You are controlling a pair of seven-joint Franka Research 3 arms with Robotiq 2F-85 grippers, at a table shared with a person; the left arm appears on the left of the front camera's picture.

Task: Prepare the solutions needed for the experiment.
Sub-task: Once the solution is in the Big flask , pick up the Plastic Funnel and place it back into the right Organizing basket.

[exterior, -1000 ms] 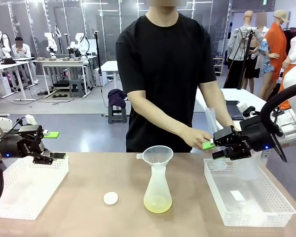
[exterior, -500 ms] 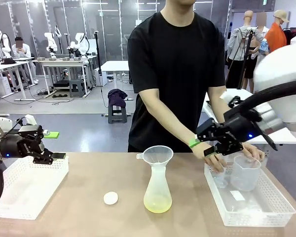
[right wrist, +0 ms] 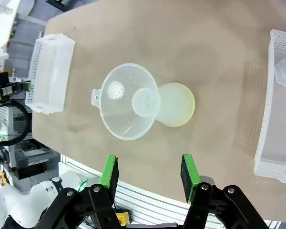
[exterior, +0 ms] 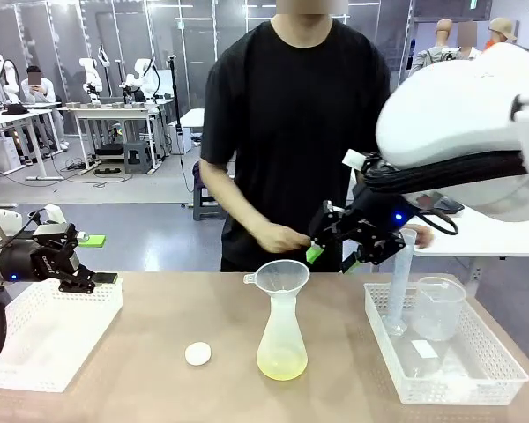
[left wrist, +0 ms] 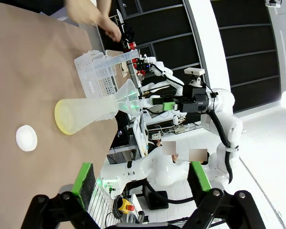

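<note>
The solutions show as a shallow pale yellow layer (exterior: 281,367) in the bottom of a clear conical flask (exterior: 281,339) at the table's middle, with a clear funnel (exterior: 281,276) in its neck. My right gripper (exterior: 331,256) hovers just above and behind the funnel, open and empty; its wrist view looks straight down on the funnel (right wrist: 128,101) and the yellow layer (right wrist: 178,106) past its fingers (right wrist: 109,172). A person's hand (exterior: 280,238) is close beside that gripper. My left gripper (exterior: 97,259) stands open over the left basket (exterior: 44,330); it sees the flask (left wrist: 86,113) sideways.
A small white cap (exterior: 197,353) lies on the table left of the flask. The right basket (exterior: 476,374) holds a clear beaker (exterior: 437,308) and a tall graduated cylinder (exterior: 400,284). The person stands at the far edge.
My right arm has swung left from the right basket to above the funnel. The person set a beaker and a cylinder in that basket, then moved a hand left. The left arm stayed still.
</note>
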